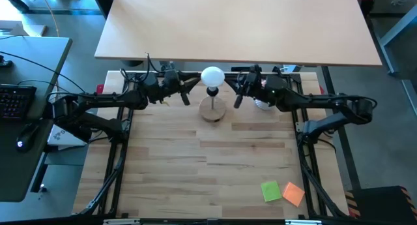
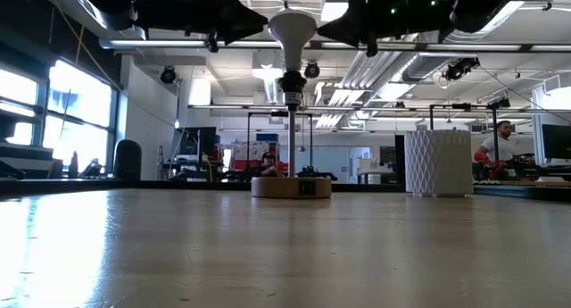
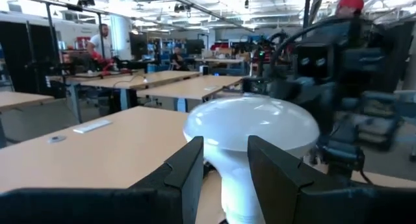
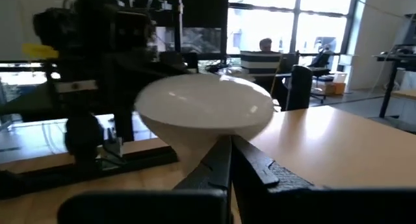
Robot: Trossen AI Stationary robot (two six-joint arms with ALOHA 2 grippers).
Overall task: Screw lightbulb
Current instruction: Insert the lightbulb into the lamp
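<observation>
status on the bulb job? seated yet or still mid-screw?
Done: the lightbulb stands upright on the socket atop the wooden lamp base. In hand: the left gripper is beside the bulb's neck with its jaws apart, the neck showing between them; whether they touch it is unclear. The right gripper waits shut on the other side. Left: how fully the thread is seated cannot be seen; both arms have yet to move clear.

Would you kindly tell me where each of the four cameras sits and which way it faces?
High view: overhead, facing down at a slant; both arms flank the lightbulb on its wooden lamp base.
Low view: at tabletop height, looking level across at the lamp and white ribbed cup; arms hang from above.
Left wrist view: on the left arm; left gripper before the bulb, jaws parted.
Right wrist view: on the right arm; right gripper, jaws shut.
All four share the bulb.
</observation>
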